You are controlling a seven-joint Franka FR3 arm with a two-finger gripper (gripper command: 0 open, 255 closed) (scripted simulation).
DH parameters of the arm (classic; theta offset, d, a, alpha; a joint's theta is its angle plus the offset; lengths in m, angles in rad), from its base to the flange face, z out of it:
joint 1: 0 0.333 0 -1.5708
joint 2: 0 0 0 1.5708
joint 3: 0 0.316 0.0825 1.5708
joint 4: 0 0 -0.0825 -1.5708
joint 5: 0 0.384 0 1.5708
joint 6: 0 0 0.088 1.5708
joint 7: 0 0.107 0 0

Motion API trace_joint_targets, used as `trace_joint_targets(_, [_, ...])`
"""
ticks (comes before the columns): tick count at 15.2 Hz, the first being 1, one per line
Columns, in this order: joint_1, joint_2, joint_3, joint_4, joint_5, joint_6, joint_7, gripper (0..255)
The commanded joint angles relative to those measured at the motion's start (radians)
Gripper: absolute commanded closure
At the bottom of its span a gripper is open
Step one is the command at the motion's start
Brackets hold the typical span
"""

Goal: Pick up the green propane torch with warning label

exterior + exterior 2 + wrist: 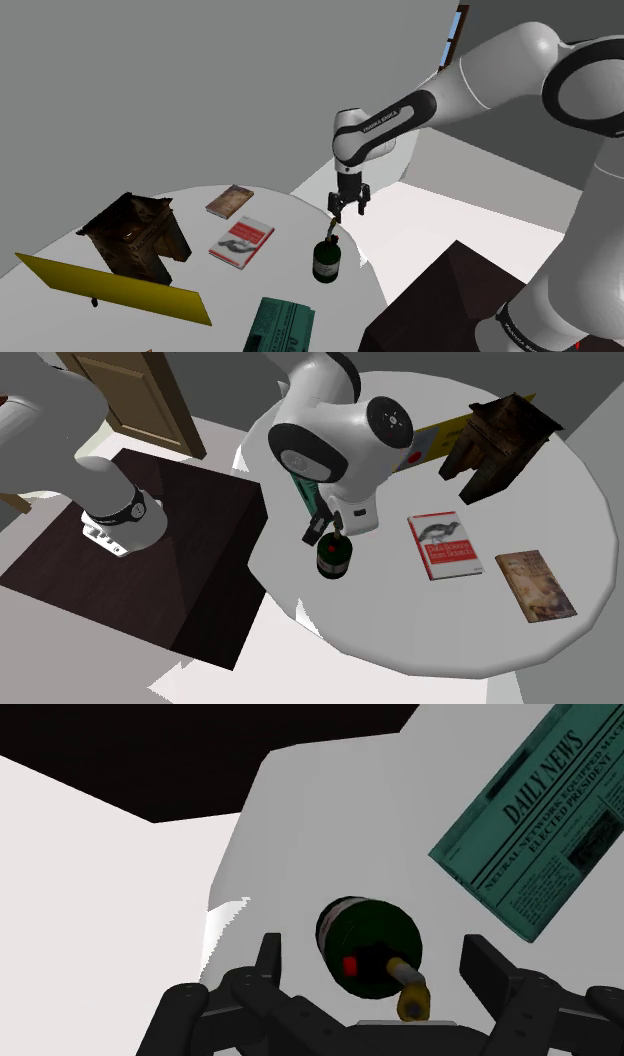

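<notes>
The dark green propane torch stands upright on the round white table, close to its edge. It carries a small red label and a brass nozzle on top. My black gripper hangs open just above it. In the wrist view the torch lies between and below the two fingers, which stand wide apart and do not touch it. In the second exterior view the torch sits under the hand, with the gripper partly hidden by the wrist.
A teal newspaper lies next to the torch. A red-and-white book and a brown book lie farther in. A dark wooden piece and a yellow board stand beyond. The dark stand adjoins the table edge.
</notes>
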Motion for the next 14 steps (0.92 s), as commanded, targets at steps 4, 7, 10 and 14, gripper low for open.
trace_joint_targets(4, [0.006, 0.200, 0.004, 0.135, 0.032, 0.035, 0.034, 0])
trace_joint_targets(7, [0.010, 0.321, 0.006, 0.226, 0.051, 0.047, 0.054, 0])
trace_joint_targets(10, [0.011, 0.353, 0.006, 0.238, 0.053, 0.065, 0.052, 0])
trace_joint_targets(14, [0.013, 0.396, 0.006, 0.246, 0.054, 0.100, 0.046, 0])
